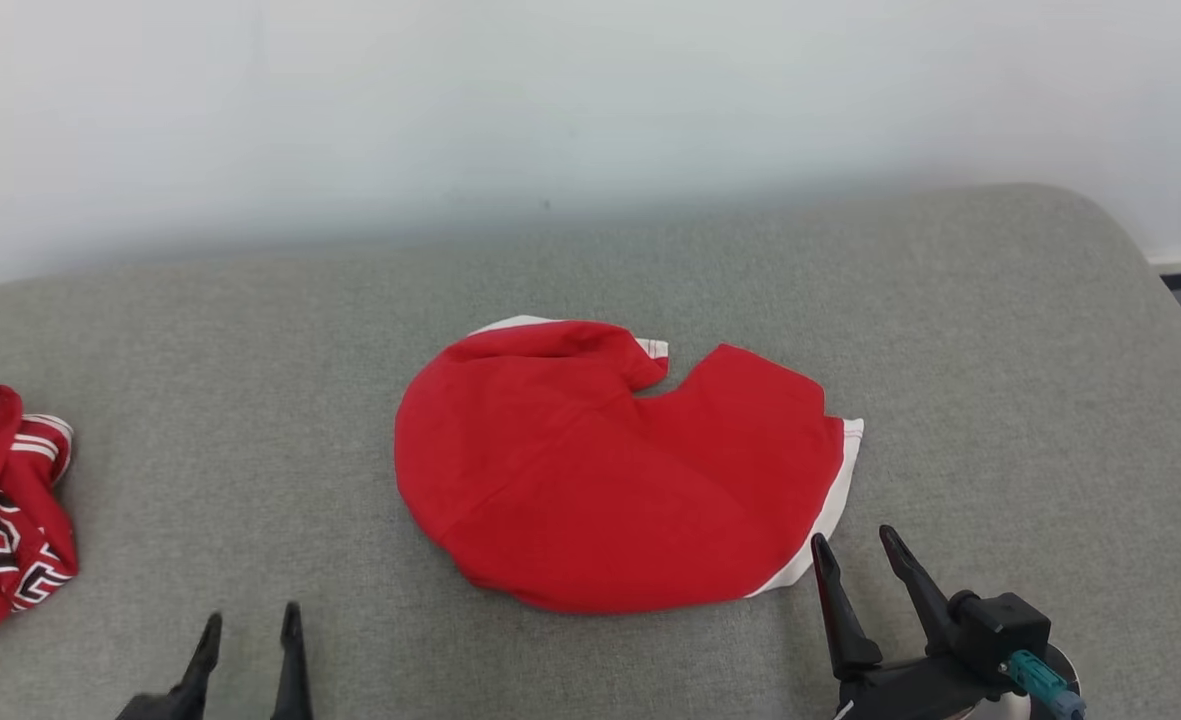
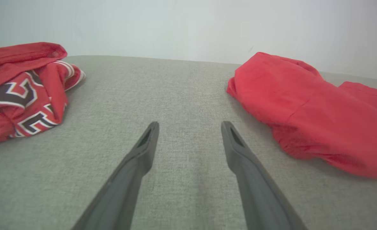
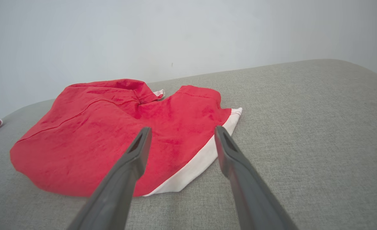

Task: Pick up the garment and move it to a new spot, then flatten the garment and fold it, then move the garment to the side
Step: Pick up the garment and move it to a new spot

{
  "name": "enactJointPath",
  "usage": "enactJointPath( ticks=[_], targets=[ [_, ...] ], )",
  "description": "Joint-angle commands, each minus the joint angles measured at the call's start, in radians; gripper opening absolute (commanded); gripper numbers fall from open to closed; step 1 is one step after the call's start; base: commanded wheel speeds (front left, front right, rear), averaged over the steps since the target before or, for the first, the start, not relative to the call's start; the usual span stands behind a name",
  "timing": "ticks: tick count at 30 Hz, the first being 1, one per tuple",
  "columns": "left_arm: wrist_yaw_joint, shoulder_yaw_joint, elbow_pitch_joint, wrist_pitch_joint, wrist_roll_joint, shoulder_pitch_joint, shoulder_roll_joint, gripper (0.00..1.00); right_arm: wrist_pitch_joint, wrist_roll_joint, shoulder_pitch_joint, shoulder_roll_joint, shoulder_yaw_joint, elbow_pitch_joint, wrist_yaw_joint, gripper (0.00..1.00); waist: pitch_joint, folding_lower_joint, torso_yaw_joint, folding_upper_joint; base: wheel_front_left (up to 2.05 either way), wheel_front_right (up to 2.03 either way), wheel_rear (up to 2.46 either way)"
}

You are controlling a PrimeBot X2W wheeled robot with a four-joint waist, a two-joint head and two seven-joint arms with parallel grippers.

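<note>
Across the scene, a grey fabric-covered worktop (image 1: 1000, 330), soft and broad enough for spreading cloth flat. At its middle, the red garment (image 1: 610, 470): gathered into a rounded shape, white trim peeking out along the right and far edges, lying loose, touched by nothing. Judged not yet flattened or folded, the shift to the side not yet made. At the far left, a bunched red patterned garment (image 1: 5, 520), well apart, likely kept there to leave the centre free. Near the front, the right pincer (image 1: 853, 537), fingers spread and empty, just beside the white trim, well placed for a hem grab. Left pincer (image 1: 252, 615) likewise spread wide, empty, over bare fabric between the two garments.
</note>
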Motion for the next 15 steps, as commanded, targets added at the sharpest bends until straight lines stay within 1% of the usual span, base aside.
enactJointPath(
  ticks=[1, 9, 15],
  targets=[
    [0.004, 0.013, -0.013, -0.003, 0.003, 0.02, -0.003, 1.0, 0.0, -0.011, 0.013, 0.003, -0.001, -0.004, -0.002, 1.0, -0.02, 0.0001, 0.012, 0.0001, 0.0, 0.0, 0.0],
    [0.0, 0.045, -0.091, -0.003, 0.044, 0.111, -0.007, 1.0, 0.0, -0.03, 0.042, 0.008, -0.04, -0.018, -0.002, 1.0, -0.06, 0.0001, 0.022, 0.0001, 0.0, 0.0, 0.0],
    [-0.001, 0.027, -0.105, -0.003, 0.017, 0.144, -0.008, 1.0, 0.0, -0.039, 0.061, 0.015, -0.053, -0.022, -0.002, 1.0, -0.07, 0.0001, 0.021, 0.0001, 0.0, 0.0, 0.0]
  ],
)
